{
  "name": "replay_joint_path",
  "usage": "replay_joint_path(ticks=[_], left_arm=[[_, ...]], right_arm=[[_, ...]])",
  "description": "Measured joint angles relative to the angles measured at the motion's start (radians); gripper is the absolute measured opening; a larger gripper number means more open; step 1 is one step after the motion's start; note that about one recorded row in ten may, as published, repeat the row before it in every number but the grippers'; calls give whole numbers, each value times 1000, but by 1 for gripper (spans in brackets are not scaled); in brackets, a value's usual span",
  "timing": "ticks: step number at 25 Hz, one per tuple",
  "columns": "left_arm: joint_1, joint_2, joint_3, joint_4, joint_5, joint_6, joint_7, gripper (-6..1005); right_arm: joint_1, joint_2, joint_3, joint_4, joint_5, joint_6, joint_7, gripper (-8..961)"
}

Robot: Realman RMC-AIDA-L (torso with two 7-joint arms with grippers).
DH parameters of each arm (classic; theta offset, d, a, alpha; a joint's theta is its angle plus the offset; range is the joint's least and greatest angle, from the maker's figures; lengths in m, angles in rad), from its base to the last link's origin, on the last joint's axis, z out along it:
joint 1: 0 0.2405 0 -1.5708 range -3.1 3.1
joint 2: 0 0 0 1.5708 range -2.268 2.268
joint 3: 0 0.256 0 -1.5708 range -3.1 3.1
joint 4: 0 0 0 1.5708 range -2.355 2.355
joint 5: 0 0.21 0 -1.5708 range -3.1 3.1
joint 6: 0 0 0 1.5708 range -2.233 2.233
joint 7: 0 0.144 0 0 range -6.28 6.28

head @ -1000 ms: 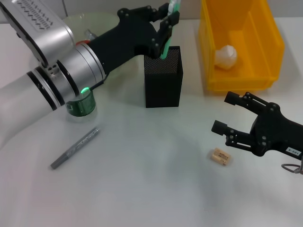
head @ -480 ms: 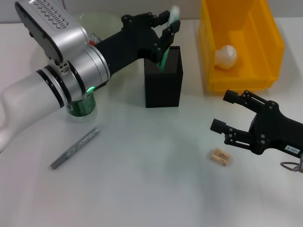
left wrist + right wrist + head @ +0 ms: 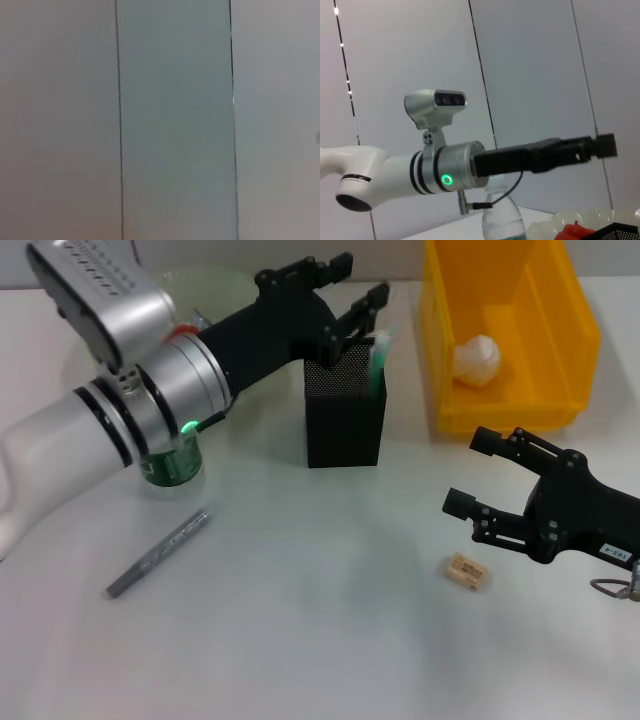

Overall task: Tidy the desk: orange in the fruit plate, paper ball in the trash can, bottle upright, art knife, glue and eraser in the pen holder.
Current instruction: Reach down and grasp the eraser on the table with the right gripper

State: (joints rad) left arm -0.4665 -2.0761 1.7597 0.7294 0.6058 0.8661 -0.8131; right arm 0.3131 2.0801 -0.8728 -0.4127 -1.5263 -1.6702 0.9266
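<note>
My left gripper (image 3: 350,295) is open and empty just above the black mesh pen holder (image 3: 345,415). A green-and-white glue stick (image 3: 378,362) leans inside the holder at its right side. The grey art knife (image 3: 158,553) lies on the table at the left. The tan eraser (image 3: 467,572) lies at the right front. My right gripper (image 3: 478,480) is open and hovers just behind and right of the eraser. The bottle (image 3: 172,462) stands upright under my left arm. The paper ball (image 3: 477,360) lies in the yellow bin (image 3: 575,340). The orange is mostly hidden behind my arm.
A pale green fruit plate (image 3: 205,285) sits at the back left, partly behind my left arm. The right wrist view shows my left arm (image 3: 470,165), the bottle top (image 3: 502,220) and wall panels. The left wrist view shows only wall.
My left gripper has opened and let go of the glue stick, which dropped into the pen holder. The right gripper has barely moved.
</note>
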Motion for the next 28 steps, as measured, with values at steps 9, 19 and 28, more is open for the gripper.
replay_joint_path(ticks=[9, 19, 28], left_arm=[[40, 31, -90, -4, 46, 294, -162, 481], [19, 93, -498, -11, 493, 830, -523, 482], [42, 98, -719, -19, 864, 973, -534, 482]], right_arm=[[1, 0, 0, 0, 0, -2, 0, 846], [-2, 0, 0, 0, 0, -17, 0, 846], [-7, -2, 2, -1, 0, -17, 0, 846]])
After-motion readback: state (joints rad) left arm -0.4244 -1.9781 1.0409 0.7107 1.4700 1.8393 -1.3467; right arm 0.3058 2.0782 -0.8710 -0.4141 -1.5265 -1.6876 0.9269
